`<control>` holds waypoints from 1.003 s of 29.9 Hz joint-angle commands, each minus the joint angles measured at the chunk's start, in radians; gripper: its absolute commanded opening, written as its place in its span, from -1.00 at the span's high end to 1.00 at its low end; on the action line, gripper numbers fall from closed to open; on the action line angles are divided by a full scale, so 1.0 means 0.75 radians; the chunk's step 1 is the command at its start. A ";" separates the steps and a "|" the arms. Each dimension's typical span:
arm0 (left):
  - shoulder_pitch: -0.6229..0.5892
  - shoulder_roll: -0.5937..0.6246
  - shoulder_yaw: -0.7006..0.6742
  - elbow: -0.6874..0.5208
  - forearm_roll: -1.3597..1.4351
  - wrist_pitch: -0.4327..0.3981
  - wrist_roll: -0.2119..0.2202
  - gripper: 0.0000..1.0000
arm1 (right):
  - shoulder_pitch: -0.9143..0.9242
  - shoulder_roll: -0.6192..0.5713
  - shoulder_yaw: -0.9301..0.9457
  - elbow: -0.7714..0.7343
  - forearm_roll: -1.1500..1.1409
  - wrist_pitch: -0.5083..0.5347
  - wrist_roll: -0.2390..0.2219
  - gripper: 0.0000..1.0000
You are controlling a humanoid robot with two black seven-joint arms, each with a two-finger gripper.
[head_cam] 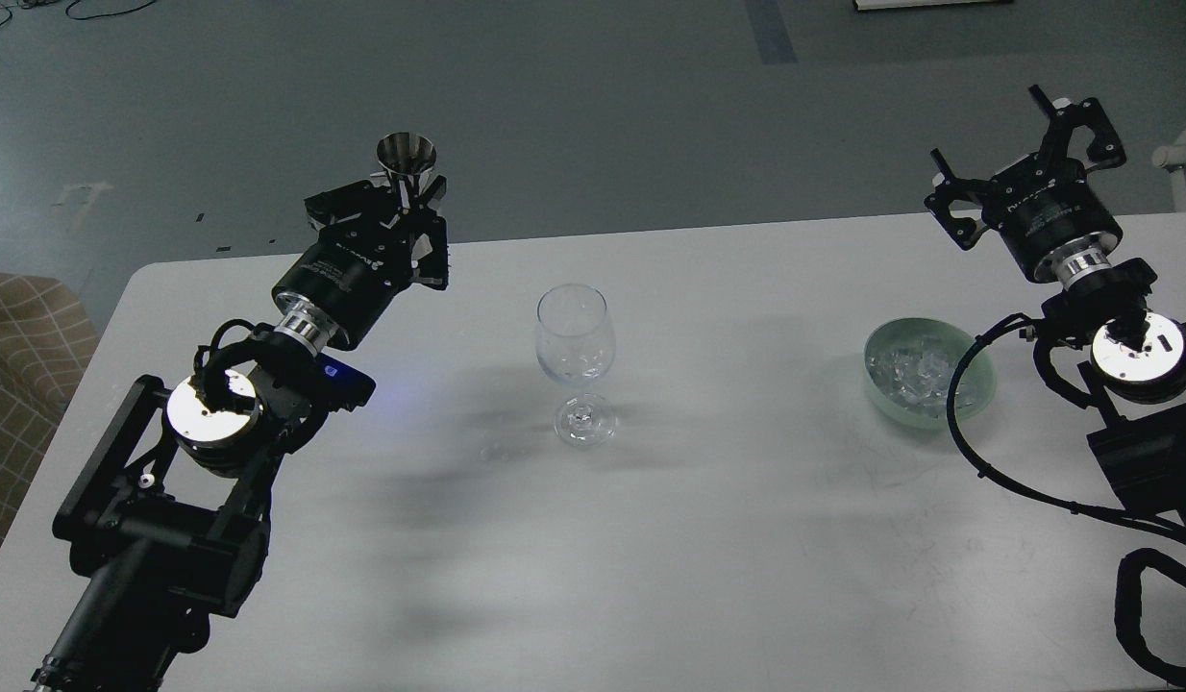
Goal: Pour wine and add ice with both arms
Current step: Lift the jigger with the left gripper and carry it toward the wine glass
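Left gripper (407,226) near the far-left corner of the table (728,538), closed on a small steel cup (407,159); cup upright, mouth up, contents not visible; right gripper (1025,159) beyond the far edge toward the right corner, fingers spread wide, holding nothing. Glass (574,360) upright about mid-table, slightly nearer the far edge; bowl looks empty of wine, though a few clear bits may sit inside, cannot confirm. Ice (915,368) piled in a pale green bowl (977,389) near the right edge. Key relation: glass lies to the right of the cup and nearer the front edge, well apart; left arm is the nearer one for pouring; cup would need carrying over the rim, then tipping. Ice sits just front-left of the right gripper, so that arm serves it.
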 commanded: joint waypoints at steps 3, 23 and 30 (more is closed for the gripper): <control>0.006 0.012 0.133 -0.075 0.083 0.000 0.003 0.89 | 0.000 -0.004 0.000 0.000 0.000 0.000 0.000 -1.00; -0.016 0.038 0.193 -0.059 0.255 -0.004 0.023 0.87 | -0.008 -0.010 0.004 0.004 0.002 0.000 0.000 -1.00; -0.004 0.043 0.195 -0.063 0.339 -0.041 0.033 0.87 | -0.008 -0.012 0.004 0.004 0.002 0.000 0.000 -1.00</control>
